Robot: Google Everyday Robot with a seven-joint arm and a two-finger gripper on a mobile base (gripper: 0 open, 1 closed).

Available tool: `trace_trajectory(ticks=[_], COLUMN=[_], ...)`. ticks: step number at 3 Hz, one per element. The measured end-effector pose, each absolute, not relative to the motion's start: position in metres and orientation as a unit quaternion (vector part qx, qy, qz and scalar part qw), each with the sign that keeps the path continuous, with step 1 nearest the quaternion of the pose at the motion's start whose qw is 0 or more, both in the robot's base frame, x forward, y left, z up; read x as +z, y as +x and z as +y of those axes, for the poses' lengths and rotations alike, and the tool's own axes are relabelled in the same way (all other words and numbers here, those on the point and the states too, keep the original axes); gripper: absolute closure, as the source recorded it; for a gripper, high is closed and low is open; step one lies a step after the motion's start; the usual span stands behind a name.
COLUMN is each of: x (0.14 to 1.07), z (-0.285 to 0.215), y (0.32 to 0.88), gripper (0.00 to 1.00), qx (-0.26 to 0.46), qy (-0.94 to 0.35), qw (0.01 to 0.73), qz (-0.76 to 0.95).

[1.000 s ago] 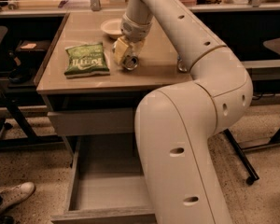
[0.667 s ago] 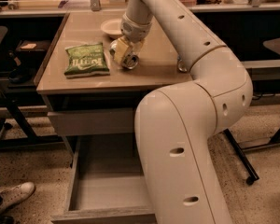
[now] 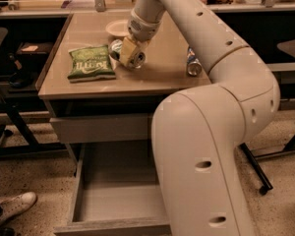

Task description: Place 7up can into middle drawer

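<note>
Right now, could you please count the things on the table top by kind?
Green chip bag: 1
White bowl: 1
Cans: 2, the 7up can at the gripper beside the chip bag, and the blue-and-white can
Total: 4

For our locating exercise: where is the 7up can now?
In the camera view, the 7up can is at the gripper, over the table, right of the chip bag.
</note>
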State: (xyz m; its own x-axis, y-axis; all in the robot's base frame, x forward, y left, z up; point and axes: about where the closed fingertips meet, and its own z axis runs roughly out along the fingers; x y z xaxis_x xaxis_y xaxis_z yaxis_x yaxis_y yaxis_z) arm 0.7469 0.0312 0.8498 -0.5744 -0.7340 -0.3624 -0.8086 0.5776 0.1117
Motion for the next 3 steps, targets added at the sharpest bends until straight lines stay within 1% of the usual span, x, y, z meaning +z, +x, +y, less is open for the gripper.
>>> trace_trajectory(ticks=[1,2,3], x=[0.866,0.871,0.843], z=[0.019,-0.005,-0.006], y=[0.720,0.675,0.658], gripper=[1.00,1.00,1.00], qx=[0.146,0.154,0.155], qy=[-0.465,-0.477,-0.481], qw=[0.159,0.155,0.121], qz=[0.858,0.851,0.854])
